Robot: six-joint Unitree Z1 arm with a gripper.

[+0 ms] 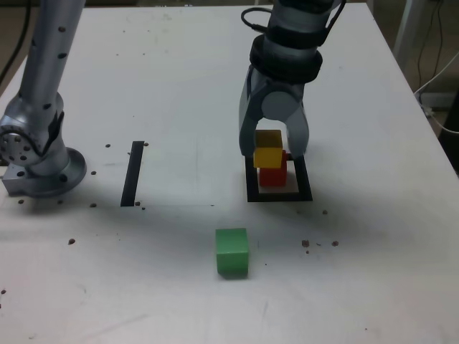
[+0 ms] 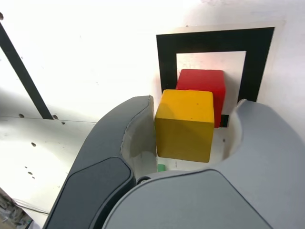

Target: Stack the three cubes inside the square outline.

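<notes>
The red cube (image 1: 272, 176) (image 2: 202, 83) sits inside the square outline (image 1: 280, 195) (image 2: 167, 57). On top of it rests the yellow cube (image 1: 269, 156) (image 2: 185, 125), shifted a little toward the exterior view's left. My gripper (image 1: 274, 152) (image 2: 195, 107) straddles the yellow cube. Its jaws are slightly open: one finger (image 2: 140, 129) lies close against the cube and a clear gap shows on the other side. The green cube (image 1: 232, 251) lies alone on the table, nearer the front edge than the outline.
A straight black tape strip (image 1: 133, 173) (image 2: 24, 76) lies to the exterior view's left of the outline. The arm's grey base (image 1: 36, 150) stands at the far left. Small dark specks dot the white table (image 1: 179, 86).
</notes>
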